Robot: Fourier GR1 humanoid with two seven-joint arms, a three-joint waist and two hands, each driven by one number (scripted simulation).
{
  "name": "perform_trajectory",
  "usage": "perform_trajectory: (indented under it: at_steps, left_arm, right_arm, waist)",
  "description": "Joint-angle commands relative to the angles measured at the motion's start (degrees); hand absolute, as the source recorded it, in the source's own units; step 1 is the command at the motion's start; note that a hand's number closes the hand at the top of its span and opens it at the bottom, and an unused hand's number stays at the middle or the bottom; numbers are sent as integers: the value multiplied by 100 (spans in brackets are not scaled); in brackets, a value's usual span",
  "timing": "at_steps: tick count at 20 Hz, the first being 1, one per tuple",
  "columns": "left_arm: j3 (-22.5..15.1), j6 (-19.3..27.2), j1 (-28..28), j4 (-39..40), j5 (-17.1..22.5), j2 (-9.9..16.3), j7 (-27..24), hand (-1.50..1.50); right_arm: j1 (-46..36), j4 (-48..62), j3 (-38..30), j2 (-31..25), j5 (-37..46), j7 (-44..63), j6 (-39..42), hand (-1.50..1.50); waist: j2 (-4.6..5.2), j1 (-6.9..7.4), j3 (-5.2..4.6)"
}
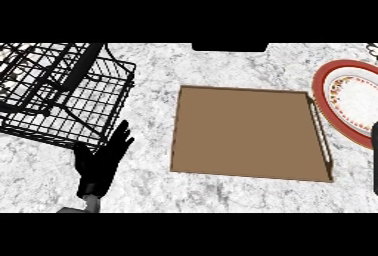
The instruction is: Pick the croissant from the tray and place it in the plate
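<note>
Left hand (pixel 100 162) rests low at my view's left, fingers straight, holding nothing — beside wire basket (pixel 63 90). Brown tray (pixel 247 132) mid-table (pixel 155 190); red-rimmed plate (pixel 354 100) right. Right hand's state — cannot tell.

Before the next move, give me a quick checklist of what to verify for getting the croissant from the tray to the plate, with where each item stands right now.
1. Croissant in sight: not ok. None shows on the tray or anywhere else in the view.
2. Tray within view: ok. The brown tray lies flat at the counter's middle, its whole surface visible.
3. Plate ready: cannot tell. The red-rimmed plate is right of the tray, cut by the view's edge; the part that shows is bare.
4. Left hand free: ok. Open, fingers up, resting left of the tray, holding nothing.
5. Right hand: cannot tell. Only a dark strip shows at the right edge.
6. Wire basket out of the path: ok. It sits far left, apart from the tray.
</note>
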Motion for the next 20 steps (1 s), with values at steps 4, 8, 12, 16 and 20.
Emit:
perform_trajectory:
  at_steps: [4, 8, 12, 16, 20]
  left_arm:
    - [172, 53, -139, 178, 34, 97, 275, 0]
    - [284, -85, -203, 537, 65, 116, -12, 0]
    - [204, -21, 104, 322, -25, 133, -129, 0]
    - [126, 78, -44, 200, -18, 19, 131, 0]
    - [342, -162, 250, 232, 124, 286, -80, 0]
  right_arm:
    - [-245, 1424, -911, -363, -1510, -78, 211, -150]
    - [-403, 2008, -951, -564, -2541, -1148, -391, -150]
    - [-196, 1895, -975, -448, -3406, -2312, -1109, -150]
    - [-207, 1377, -871, -271, -3915, -3029, -1915, -150]
    - [-156, 832, -801, -300, -4808, -3504, -1947, -150]
  waist:
    - [24, -37, -2]
    - [12, -68, -8]
    - [7, -34, 10]
    - [-5, -57, 16]
    - [-60, -124, -9]
